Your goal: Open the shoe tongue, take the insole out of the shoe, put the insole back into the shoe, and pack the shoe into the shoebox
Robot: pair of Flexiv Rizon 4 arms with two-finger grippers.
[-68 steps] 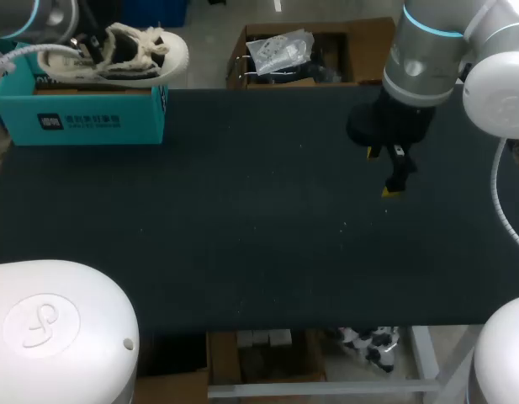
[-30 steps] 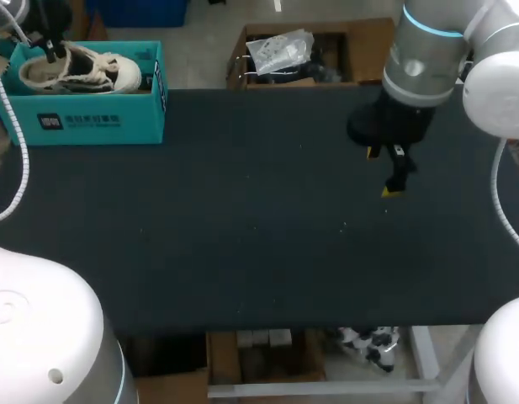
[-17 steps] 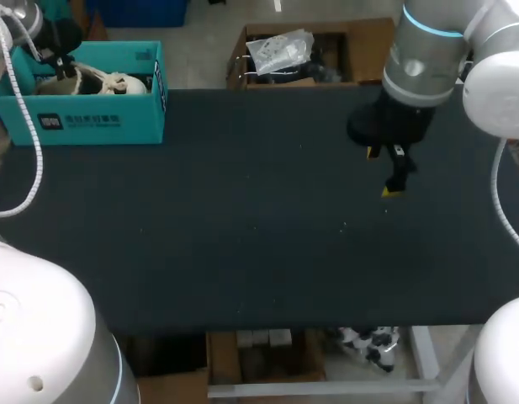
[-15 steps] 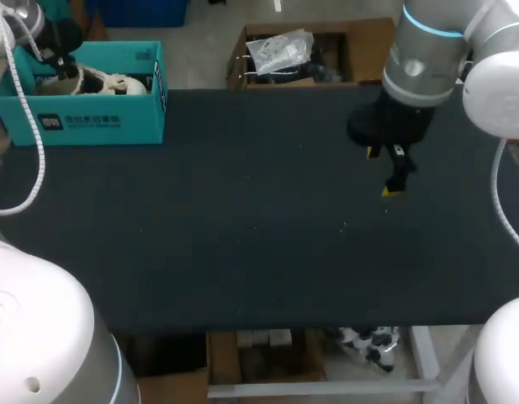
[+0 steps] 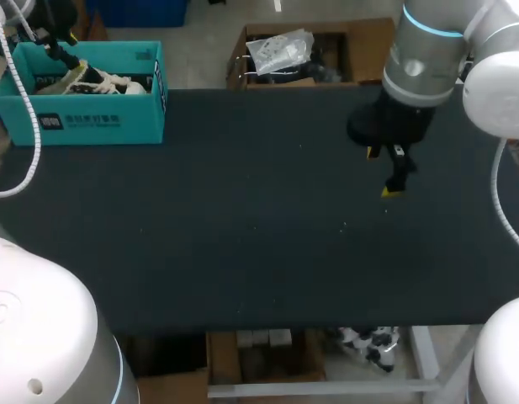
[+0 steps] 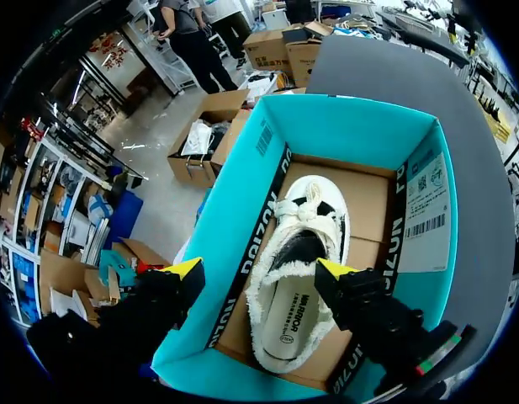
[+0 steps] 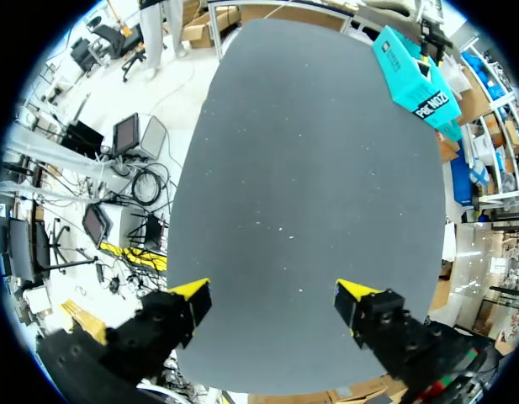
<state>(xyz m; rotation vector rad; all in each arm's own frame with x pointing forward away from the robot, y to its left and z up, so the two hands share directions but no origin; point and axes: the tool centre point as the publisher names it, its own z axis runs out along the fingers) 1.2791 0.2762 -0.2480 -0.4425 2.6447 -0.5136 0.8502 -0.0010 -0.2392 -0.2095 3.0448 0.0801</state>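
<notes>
The shoe [image 6: 297, 278] lies flat on its sole inside the teal shoebox [image 6: 242, 202], which stands at the far left corner of the black table [image 5: 242, 244]. Its insole [image 6: 291, 316] shows in the shoe's opening, and the laces are bunched toward the toe. The left gripper [image 6: 261, 269] hangs above the box with its 2 fingers spread wide, holding nothing and not touching the shoe. The right gripper [image 7: 274, 290] hovers over bare table on the right side, well apart from the box, its 2 fingers apart and empty
</notes>
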